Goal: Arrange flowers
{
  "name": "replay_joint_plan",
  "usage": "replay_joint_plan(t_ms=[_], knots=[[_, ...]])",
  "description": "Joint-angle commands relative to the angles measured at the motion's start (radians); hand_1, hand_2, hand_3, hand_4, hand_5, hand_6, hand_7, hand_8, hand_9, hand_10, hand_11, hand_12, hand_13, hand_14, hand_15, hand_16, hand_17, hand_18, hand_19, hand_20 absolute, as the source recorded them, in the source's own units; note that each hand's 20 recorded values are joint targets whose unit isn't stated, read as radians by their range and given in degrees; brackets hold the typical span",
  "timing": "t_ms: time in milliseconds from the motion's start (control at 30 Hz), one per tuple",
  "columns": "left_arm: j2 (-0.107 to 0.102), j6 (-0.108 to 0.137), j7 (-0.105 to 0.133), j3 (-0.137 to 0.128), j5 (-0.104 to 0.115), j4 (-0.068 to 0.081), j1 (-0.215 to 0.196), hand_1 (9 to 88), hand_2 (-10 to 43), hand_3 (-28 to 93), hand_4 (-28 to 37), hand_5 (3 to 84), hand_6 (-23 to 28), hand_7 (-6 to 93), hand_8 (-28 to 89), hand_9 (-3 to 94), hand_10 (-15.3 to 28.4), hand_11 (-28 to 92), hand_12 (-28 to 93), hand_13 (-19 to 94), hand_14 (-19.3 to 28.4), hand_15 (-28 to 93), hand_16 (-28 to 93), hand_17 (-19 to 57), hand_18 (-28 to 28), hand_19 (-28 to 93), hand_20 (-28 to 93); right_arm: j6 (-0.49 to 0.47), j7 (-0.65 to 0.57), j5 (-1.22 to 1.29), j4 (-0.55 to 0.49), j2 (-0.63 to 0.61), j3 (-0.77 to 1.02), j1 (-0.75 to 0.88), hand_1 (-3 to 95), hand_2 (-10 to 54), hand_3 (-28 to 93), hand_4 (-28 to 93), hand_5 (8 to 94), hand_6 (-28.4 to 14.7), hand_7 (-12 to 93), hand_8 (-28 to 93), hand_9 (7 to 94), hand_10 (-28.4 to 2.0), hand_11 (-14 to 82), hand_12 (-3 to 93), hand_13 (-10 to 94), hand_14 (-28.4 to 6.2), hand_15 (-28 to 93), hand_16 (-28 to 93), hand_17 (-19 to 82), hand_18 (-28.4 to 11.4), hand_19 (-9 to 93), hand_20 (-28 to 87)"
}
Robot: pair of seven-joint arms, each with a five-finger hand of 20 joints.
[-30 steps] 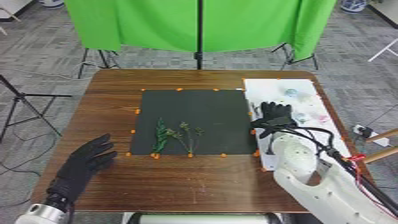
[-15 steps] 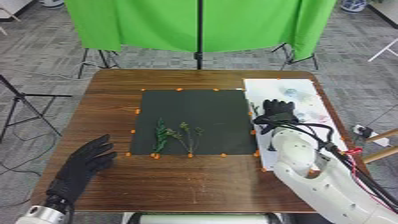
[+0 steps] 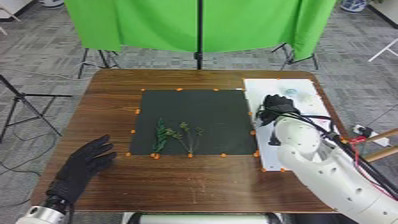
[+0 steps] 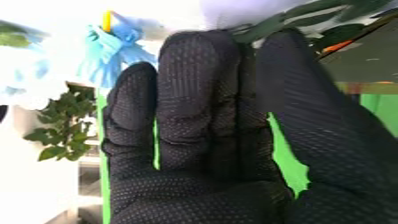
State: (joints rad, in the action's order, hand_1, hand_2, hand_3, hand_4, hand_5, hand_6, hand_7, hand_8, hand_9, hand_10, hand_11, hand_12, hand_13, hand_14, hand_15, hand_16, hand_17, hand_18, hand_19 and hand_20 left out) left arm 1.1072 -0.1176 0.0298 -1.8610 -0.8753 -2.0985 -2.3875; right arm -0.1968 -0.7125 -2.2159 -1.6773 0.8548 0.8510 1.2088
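Principal item: one leafy stem [image 4: 314, 21], dark green, lying on the white sheet [image 3: 266, 85] along the right edge of the brown tabletop [image 3: 195, 187]; position, by the sheet's inner border, the side facing the black mat [image 3: 195, 107]. Its relation to the right hand [image 3: 278, 103]: just off the fingertips and thumb tip, toward the tabletop's middle rather than its right edge. Contact: cannot be told, the glove covering part of the greenery. Long axis: seems to follow the sheet's inner border, between the near and far edges of the tabletop; a judgement, as only part of the stem shows. State of right hand: mostly closed and still closing, nothing visibly gripped. Nearer arm: the right, plainly; the left hand [image 3: 86, 157], fingers relaxed and spread, rests over the tabletop's left edge, with the whole mat between it and the sheet. Adjacent item: one blue flower [image 4: 120, 45], on the finger side of the right hand, away from the thumb; a likely snag if the hand sweeps wide. Already on the mat, toward its near left corner: one broad-leaved stem [image 3: 161, 137] and one branching sprig [image 3: 189, 141], side by side, long axes roughly near to far. Step in hand, as judged: taking up the next stem. Requirement: thumb and fingers to close across the stem's long axis, then a carry toward the tabletop's left edge, onto the mat.
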Motion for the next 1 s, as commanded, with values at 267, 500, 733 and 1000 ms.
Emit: replay_joint_plan(t_ms=[267,500,733,1000], knots=[[0.009,-0.002,-0.017,0.011,-0.005,0.016,-0.004,24.8,-0.1,70,-28.3,29.2,3.6,20.1,-11,26.7,11.7,21,15,22,15.4,37,-4,-8.9,22.0,53,0,-0.046,0.11,0.024,0.02,0.011,-0.006,0.103,54.3,-9.5,76,-28,62.7,-0.1,64,0,74.9,-4.2,41.6,52.1,76,-0.4,64,40,36,-18.1,84,41],[0.009,0.002,-0.022,0.011,-0.004,0.017,0.001,24.7,0.0,70,-28.3,29.2,3.7,20.0,-11,26.6,11.8,21,15,22,15.3,37,-4,-8.9,22.1,53,0,0.217,0.173,-0.053,0.024,-0.028,-0.032,0.124,51.3,-9.5,86,-28,65.0,-2.8,66,-2,74.8,-8.0,45.7,54.6,77,-2.2,70,40,37,-19.0,85,43],[0.012,0.004,-0.027,0.012,-0.004,0.015,0.001,24.8,0.1,70,-28.3,29.3,3.8,19.9,-11,26.7,11.8,21,15,22,15.4,37,-4,-8.9,22.1,53,0,0.325,0.155,-0.174,-0.022,-0.055,-0.035,0.127,51.0,-9.5,85,-28,63.7,-2.1,67,0,74.8,-7.6,45.5,55.2,77,-2.3,71,39,38,-18.9,85,44],[0.012,0.003,-0.03,0.011,-0.004,0.016,0.001,24.8,0.2,70,-28.3,29.3,3.7,20.0,-11,26.7,11.8,21,15,22,15.4,37,-4,-9.0,22.1,53,0,0.224,0.065,-0.133,-0.108,-0.053,0.018,0.149,48.4,-9.5,84,-28,60.9,-0.9,67,2,73.3,-6.2,45.0,52.8,75,-2.8,71,37,36,-18.6,84,43]])
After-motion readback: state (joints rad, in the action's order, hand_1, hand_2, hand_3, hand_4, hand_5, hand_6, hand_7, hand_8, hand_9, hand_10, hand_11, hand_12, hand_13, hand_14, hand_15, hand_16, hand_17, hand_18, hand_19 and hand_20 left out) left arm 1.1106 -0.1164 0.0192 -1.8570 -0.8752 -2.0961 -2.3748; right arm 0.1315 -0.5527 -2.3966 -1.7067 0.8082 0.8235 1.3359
